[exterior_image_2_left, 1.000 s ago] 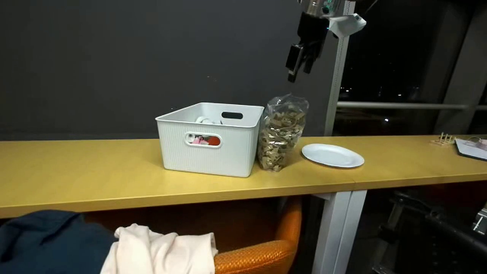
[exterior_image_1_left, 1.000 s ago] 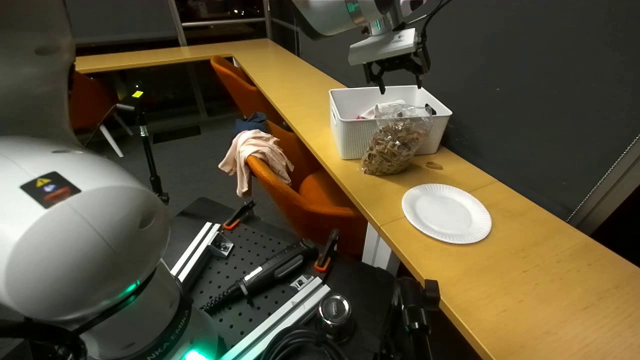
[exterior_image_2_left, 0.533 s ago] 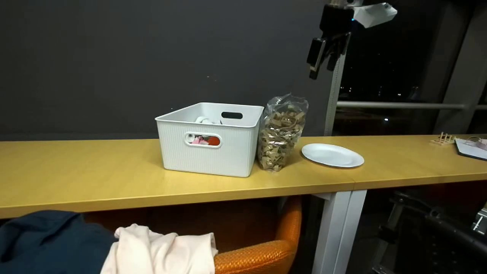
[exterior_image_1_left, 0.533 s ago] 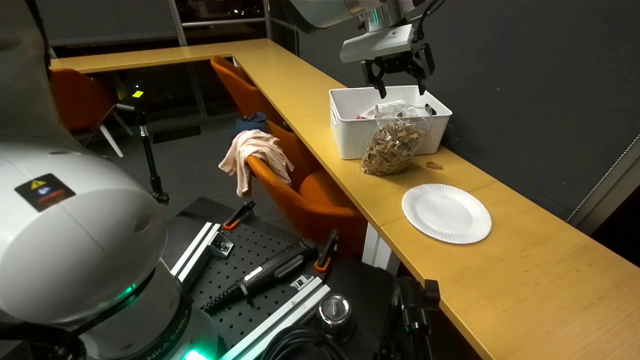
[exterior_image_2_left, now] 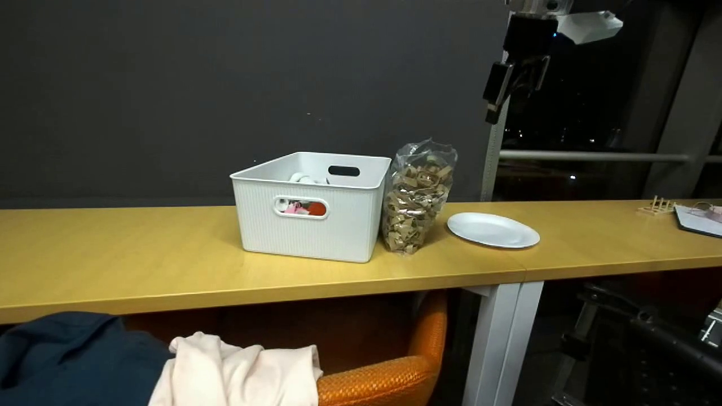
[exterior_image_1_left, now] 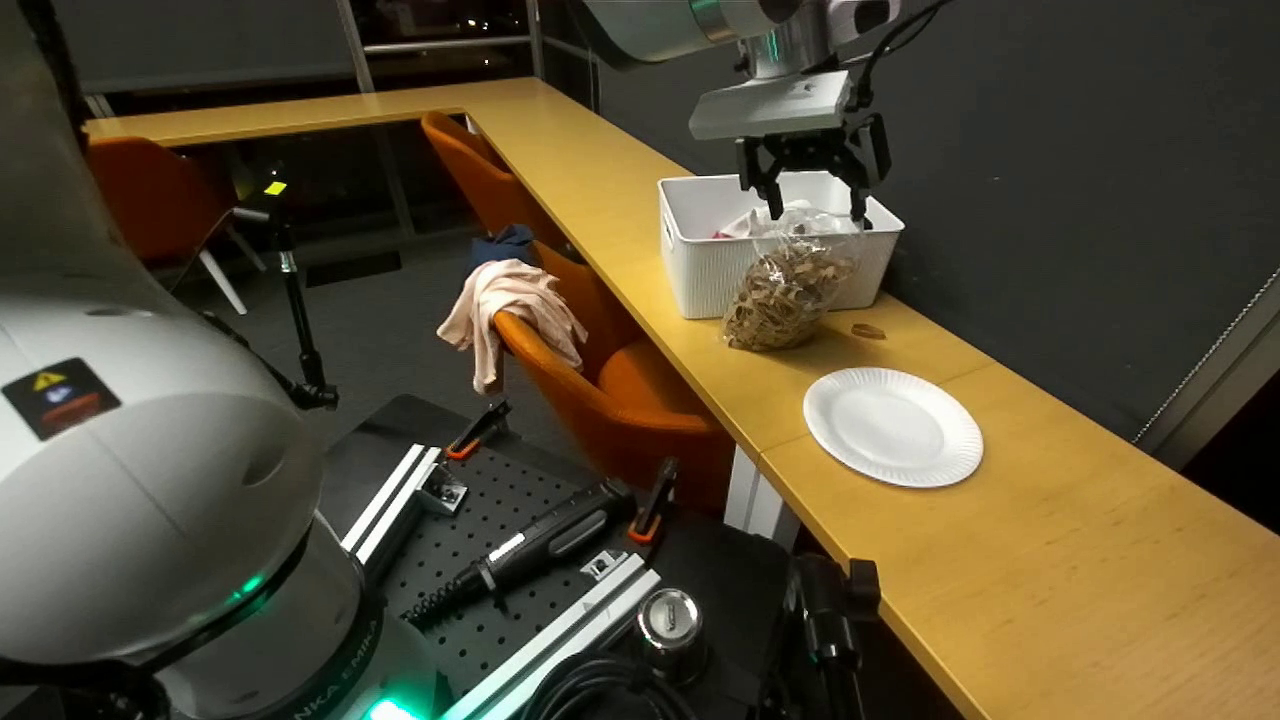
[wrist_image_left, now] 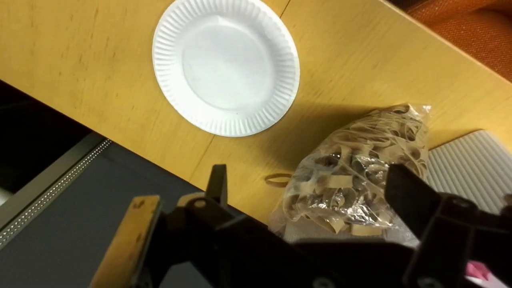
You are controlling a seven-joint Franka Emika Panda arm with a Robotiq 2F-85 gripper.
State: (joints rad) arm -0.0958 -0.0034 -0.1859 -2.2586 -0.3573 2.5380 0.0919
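My gripper (exterior_image_1_left: 818, 215) hangs open in the air above the table, its fingers wide apart with nothing between them. Nearest to it is a clear plastic bag (exterior_image_1_left: 785, 300) filled with tan, looped strips, standing on the table. In an exterior view the gripper (exterior_image_2_left: 512, 102) is higher than the bag (exterior_image_2_left: 417, 197) and off to its right, not touching it. The bag leans by a white ribbed bin (exterior_image_2_left: 304, 237) that holds cloth and small coloured items. In the wrist view one finger (wrist_image_left: 408, 196) overlaps the bag, and a loose tan loop (wrist_image_left: 278, 180) lies beside it.
A white paper plate (exterior_image_1_left: 895, 430) lies on the wooden table near the bag. A dark wall (exterior_image_2_left: 141, 101) rises behind the table. Orange chairs stand at the front edge, one with a pale pink cloth (exterior_image_1_left: 515, 305). A small pegged wooden piece (exterior_image_2_left: 657, 206) sits farther along.
The gripper has moved rightward in both exterior views, away from over the bag and bin in one of them, and ends slightly lower. It stays open. The bag, bin and plate have not moved.
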